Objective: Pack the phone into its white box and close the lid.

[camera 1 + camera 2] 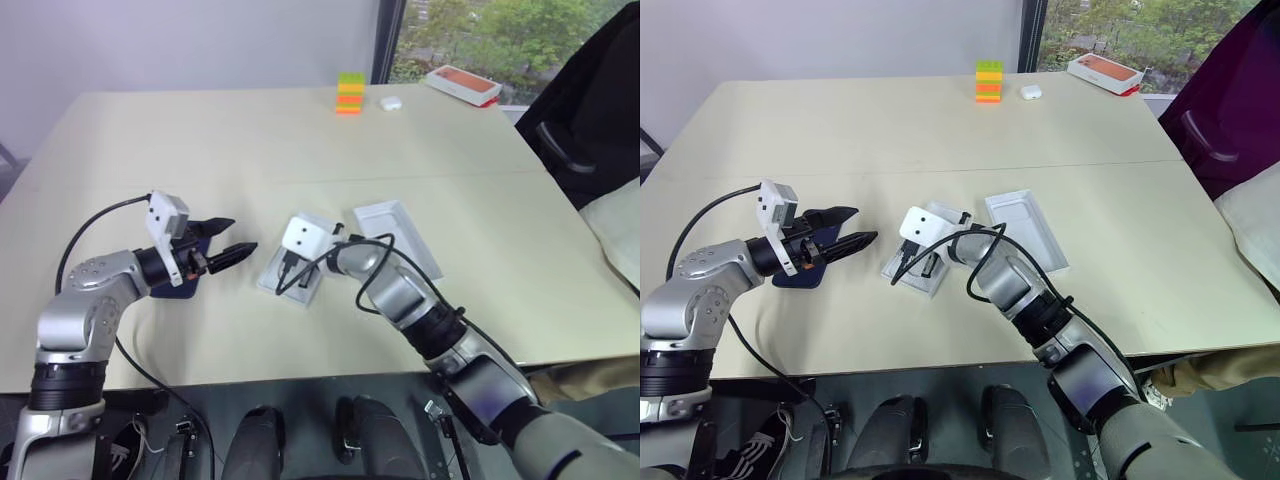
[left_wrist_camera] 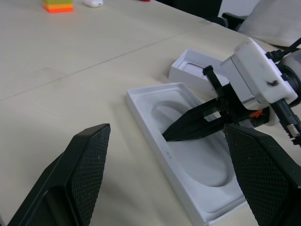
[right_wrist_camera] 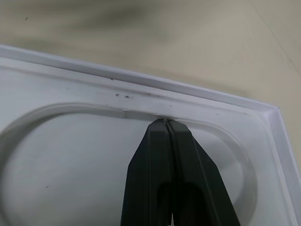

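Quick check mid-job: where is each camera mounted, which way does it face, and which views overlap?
Left and right eye views: head-mounted, facing forward and down over the table; both arms show, with the left gripper and right gripper.
Left wrist view: on the left wrist, along its open fingers toward the white insert.
Right wrist view: on the right wrist, along its shut fingers, close on the insert's hollow.
Shared: both wrist views show the insert and the right gripper's tip.

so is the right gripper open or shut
Shut. The right gripper has its two black fingers pressed together, tips in the oval hollow of the white insert.
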